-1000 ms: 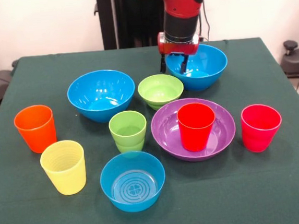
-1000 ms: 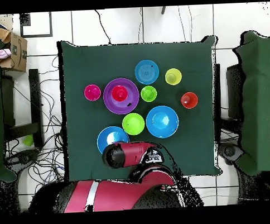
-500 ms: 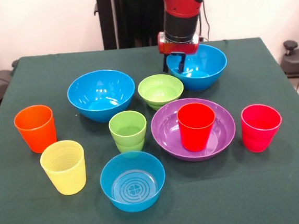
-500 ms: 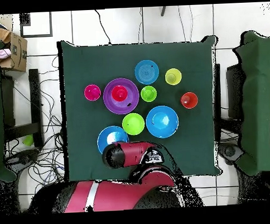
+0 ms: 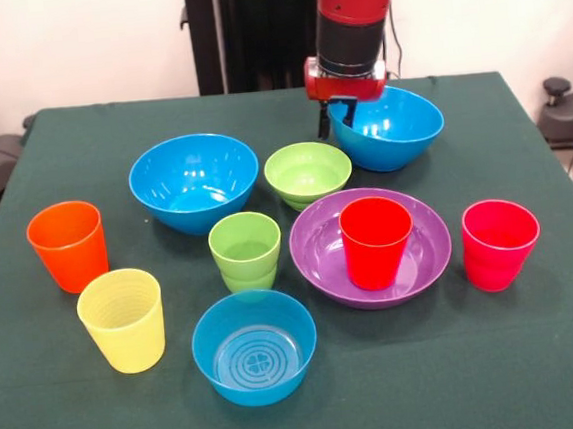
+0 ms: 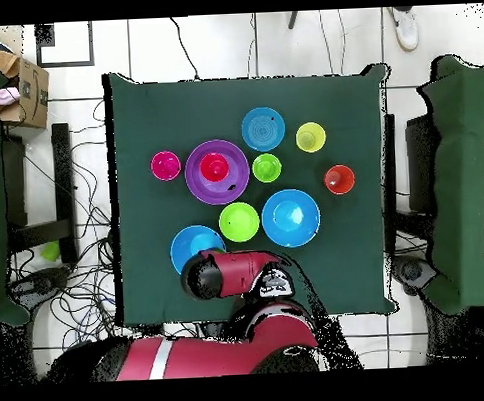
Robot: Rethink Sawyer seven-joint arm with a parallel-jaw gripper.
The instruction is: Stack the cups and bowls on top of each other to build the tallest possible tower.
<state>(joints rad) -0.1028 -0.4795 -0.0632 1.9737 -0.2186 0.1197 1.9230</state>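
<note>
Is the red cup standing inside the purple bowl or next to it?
Inside. The red cup stands upright, mouth up, in the middle of the purple bowl, whose rim rings it in both views.

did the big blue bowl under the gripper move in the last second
Yes. The large blue bowl has shifted slightly right and tilted, away from the small green bowl, with the gripper at its rim.

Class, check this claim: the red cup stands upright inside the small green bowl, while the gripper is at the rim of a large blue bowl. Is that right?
Not quite. The front view shows the red cup standing upright inside the purple bowl, not the green bowl, which holds nothing. The rest holds: the gripper is at the rim of a large blue bowl.
</note>
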